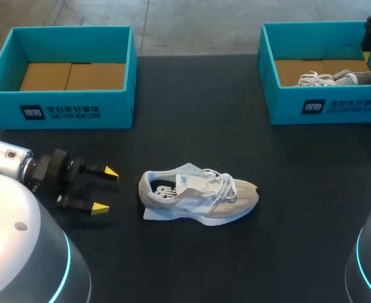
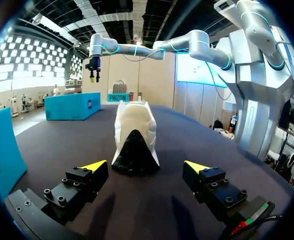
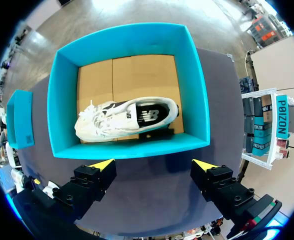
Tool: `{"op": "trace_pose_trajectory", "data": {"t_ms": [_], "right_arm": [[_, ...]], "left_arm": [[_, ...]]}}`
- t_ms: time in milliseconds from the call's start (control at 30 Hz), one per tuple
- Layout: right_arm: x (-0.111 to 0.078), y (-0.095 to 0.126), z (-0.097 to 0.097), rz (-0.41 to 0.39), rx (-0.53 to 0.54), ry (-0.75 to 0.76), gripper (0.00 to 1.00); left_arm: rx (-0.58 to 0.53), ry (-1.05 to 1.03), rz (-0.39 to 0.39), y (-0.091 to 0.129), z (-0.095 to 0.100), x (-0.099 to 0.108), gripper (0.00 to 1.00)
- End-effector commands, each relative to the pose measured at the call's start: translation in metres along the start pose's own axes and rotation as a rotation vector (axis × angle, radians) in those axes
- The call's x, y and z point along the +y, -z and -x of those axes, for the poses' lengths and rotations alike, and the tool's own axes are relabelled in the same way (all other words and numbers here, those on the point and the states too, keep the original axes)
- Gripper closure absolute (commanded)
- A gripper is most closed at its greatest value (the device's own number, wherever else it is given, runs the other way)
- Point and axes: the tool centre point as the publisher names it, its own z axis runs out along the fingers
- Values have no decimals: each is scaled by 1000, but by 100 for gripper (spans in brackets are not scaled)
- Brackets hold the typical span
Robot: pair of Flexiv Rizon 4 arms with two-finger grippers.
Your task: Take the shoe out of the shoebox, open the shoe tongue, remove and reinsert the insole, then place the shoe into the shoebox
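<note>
Your sneaker (image 1: 198,196) is out on the counter (image 1: 192,126), roughly in the middle. Its heel faces your left fingers (image 1: 111,172) and its toe points toward the right side. Those fingers are spread wide with nothing in them, just short of the heel and not touching it. Your right fingers (image 3: 101,166) are wide apart too, holding nothing, hanging above the right shoebox (image 3: 129,150), where a second white sneaker (image 3: 122,117) lies on the cardboard floor. The left shoebox (image 1: 65,107) sits back-left.

Bright, even overhead light; soft, faint shadows
</note>
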Motion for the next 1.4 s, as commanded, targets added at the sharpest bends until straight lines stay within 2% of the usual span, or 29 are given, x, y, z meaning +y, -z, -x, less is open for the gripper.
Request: {"op": "trace_pose_trajectory", "data": {"t_ms": [33, 500, 1400], "right_arm": [[-1, 0, 0, 3, 0, -1, 0], [-1, 0, 0, 3, 0, -1, 0], [-1, 0, 0, 3, 0, -1, 0]], "left_arm": [[-16, 6, 6, -7, -1, -2, 0], [-58, 9, 7, -25, -3, -3, 0], [-86, 28, 14, -58, 11, -5, 0]]}}
